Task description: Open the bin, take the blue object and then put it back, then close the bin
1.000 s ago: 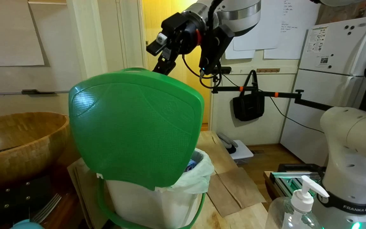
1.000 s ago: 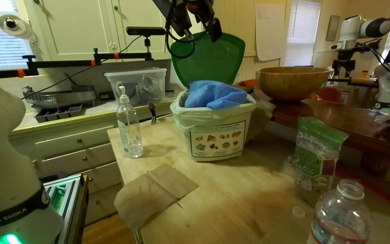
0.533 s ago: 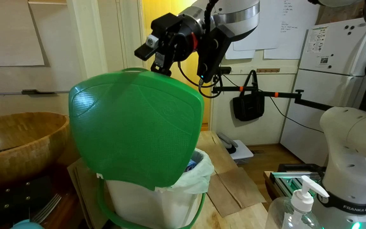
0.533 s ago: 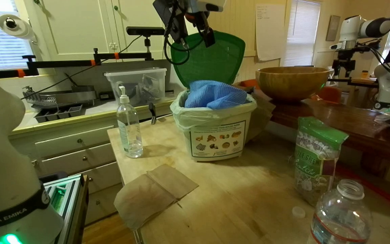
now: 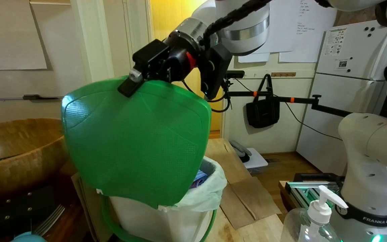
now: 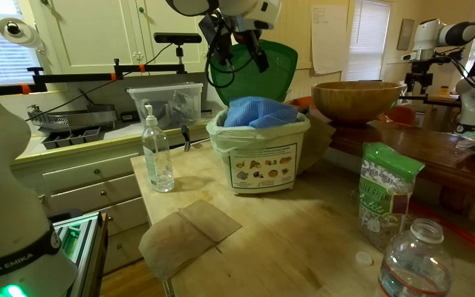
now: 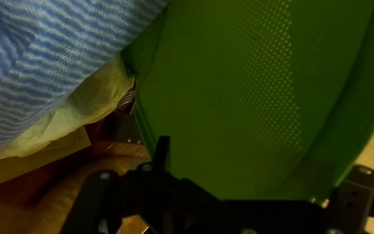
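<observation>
The whitish bin (image 6: 262,167) stands on the wooden table; it also shows in an exterior view (image 5: 143,215). Its green lid (image 5: 136,144) is swung up, roughly upright; its inner face fills much of the wrist view (image 7: 226,97). A light-blue striped cloth (image 6: 258,111) lies bunched in the white liner (image 6: 245,138), above the rim; it is at the upper left of the wrist view (image 7: 54,58). My gripper (image 7: 260,159) is at the lid's upper edge, fingers wide apart. One finger (image 5: 129,88) hangs over the lid's outer face; the other is on the inner side.
A large wooden bowl (image 6: 357,103) stands beside the bin on a darker table. A pump bottle (image 6: 157,161), brown paper (image 6: 192,239), a lentil bag (image 6: 388,198) and a clear water bottle (image 6: 415,264) are on the wooden table. A clear tub (image 6: 171,103) is behind.
My gripper has come down onto the lid's top edge, one finger now in front of its outer face. The lid has shifted and the bin has moved slightly with it.
</observation>
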Tool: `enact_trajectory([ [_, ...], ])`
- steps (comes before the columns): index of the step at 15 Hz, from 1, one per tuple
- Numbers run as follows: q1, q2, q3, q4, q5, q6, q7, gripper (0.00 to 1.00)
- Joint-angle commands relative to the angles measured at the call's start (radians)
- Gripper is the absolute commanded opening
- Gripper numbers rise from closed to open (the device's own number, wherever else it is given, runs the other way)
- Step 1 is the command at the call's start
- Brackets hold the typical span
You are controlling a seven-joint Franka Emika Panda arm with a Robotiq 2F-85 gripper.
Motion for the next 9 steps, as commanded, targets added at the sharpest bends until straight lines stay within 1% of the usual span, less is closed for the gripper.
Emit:
enact_trajectory([
  [1, -0.002, 0.004, 0.016, 0.001, -0.101, 0.062, 0.083, 1.00],
  [4, -0.005, -0.017, 0.013, -0.008, -0.181, 0.071, 0.136, 1.00],
  [9, -0.029, -0.062, -0.002, -0.042, -0.375, 0.048, 0.287, 1.00],
])
